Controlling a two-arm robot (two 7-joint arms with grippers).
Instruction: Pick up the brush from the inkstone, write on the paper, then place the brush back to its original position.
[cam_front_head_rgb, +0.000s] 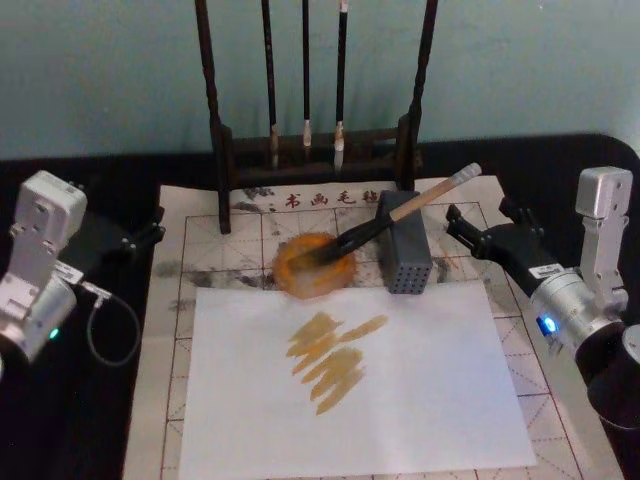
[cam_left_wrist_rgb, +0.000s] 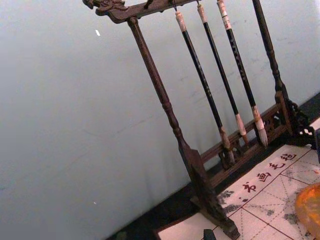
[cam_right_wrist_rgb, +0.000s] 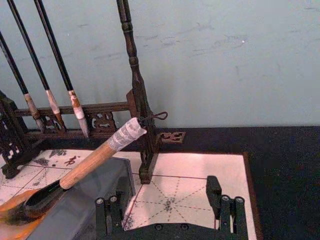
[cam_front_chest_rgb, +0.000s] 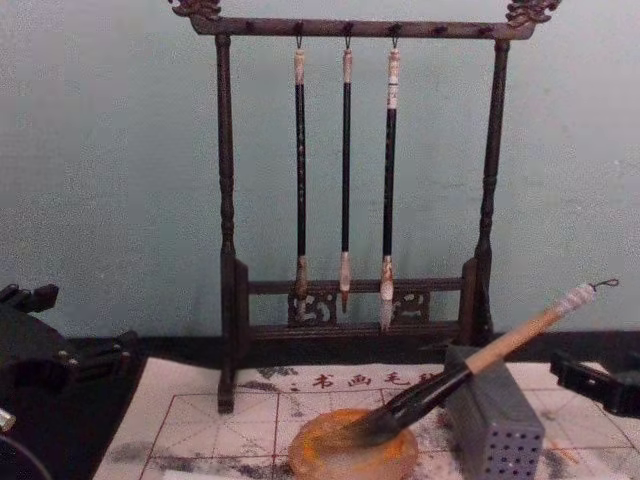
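Stage: apparently complete | brush (cam_front_head_rgb: 400, 214) resting on block (cam_front_head_rgb: 404, 255), bristles in inkstone (cam_front_head_rgb: 314, 266) | paper (cam_front_head_rgb: 400, 400) marked with strokes | right gripper (cam_front_head_rgb: 472, 226) jaws apart, empty, right of block | left gripper (cam_front_head_rgb: 148, 236) parked far left, jaws: apart

The brush (cam_front_head_rgb: 400, 214) has a pale wooden handle; the rack (cam_front_chest_rgb: 355, 200) is dark turned wood.

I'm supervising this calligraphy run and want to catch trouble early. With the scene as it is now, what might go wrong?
1. The brush only leans on the grey block; a nudge from the right gripper, empty and close by its handle, might roll it off.
2. Its wet bristles rest in the inkstone, beside the paper, so a slip could smear ink.
3. The brush rack stands just behind; a high lift might hit it.
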